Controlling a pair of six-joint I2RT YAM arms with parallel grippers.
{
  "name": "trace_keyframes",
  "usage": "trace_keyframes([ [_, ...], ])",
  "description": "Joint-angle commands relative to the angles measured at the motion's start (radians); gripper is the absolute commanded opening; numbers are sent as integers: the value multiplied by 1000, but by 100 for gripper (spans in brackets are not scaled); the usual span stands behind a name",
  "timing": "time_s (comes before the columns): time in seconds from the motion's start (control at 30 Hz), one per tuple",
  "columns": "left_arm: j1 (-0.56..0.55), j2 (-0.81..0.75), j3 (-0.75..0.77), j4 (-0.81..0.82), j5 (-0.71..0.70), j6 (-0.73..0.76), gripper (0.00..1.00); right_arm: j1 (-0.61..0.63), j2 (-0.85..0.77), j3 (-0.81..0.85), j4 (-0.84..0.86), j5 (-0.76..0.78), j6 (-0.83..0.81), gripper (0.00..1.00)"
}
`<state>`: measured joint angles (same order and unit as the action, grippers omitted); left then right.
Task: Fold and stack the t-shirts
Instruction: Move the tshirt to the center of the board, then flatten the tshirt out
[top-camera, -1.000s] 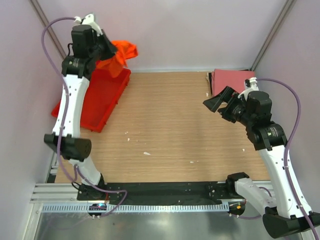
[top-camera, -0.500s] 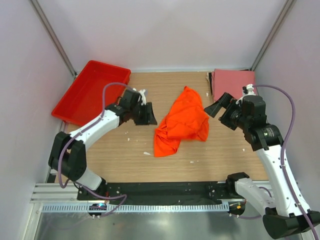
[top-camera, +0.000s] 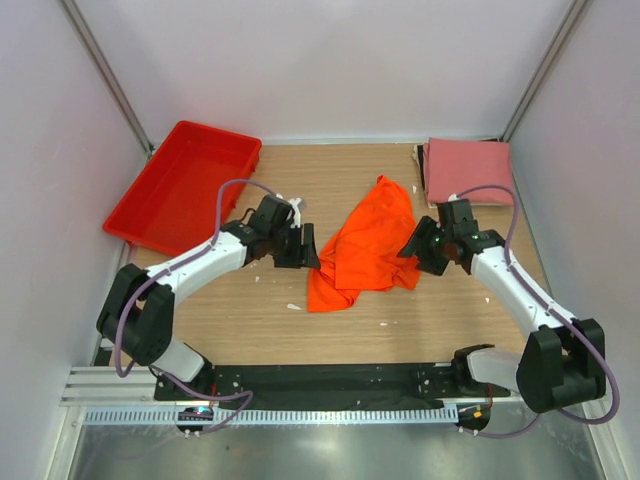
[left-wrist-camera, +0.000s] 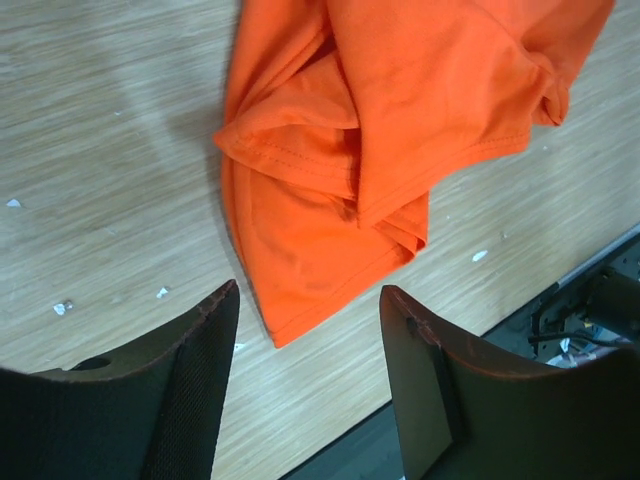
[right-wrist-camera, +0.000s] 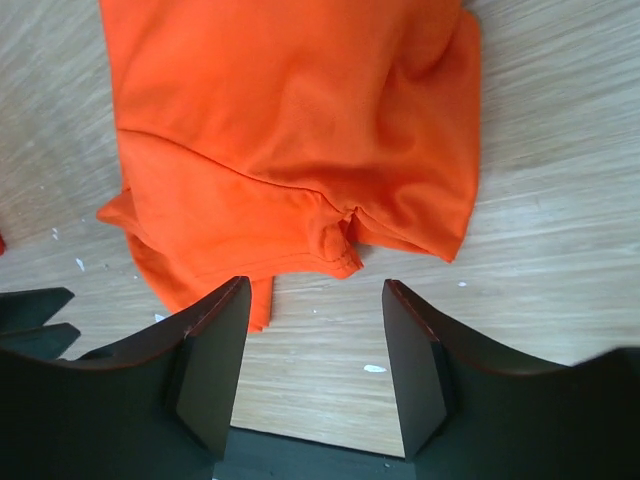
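Loosely crumpled at mid-table, the orange shirt (top-camera: 362, 248) lies in soft folds, and its stitched hems show in both wrist views. The left gripper (top-camera: 305, 247) sits just beside its left edge, jaws spread; the right gripper (top-camera: 415, 250) sits just beside its right edge, also spread. Bare table (top-camera: 300, 180) surrounds the cloth. The pink shirt (top-camera: 468, 172) lies flat in the far right corner and the red tray (top-camera: 185, 185) at the far left. White flecks (top-camera: 293, 306) dot the wood.

A red plastic tray (top-camera: 185, 190) lies beyond and to the left of the left pincer (top-camera: 303, 247), well apart from it, at the far left corner of the wooden table (top-camera: 330, 175). Small white scraps (top-camera: 293, 306) dot the wood near that pincer, on its near side.
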<state>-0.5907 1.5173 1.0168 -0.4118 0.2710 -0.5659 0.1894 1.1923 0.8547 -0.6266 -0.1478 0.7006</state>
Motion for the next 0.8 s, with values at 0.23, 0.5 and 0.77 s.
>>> trace_keyframes([
  [0.23,-38,21,-90,48,-145,-45,59,268,29,-100,154,134,71,60],
  [0.5,-50,52,-170,166,-135,-94,58,433,108,-45,255,249,80,55],
  [0.77,-50,92,-207,241,-70,-143,17,631,272,73,329,434,92,51],
])
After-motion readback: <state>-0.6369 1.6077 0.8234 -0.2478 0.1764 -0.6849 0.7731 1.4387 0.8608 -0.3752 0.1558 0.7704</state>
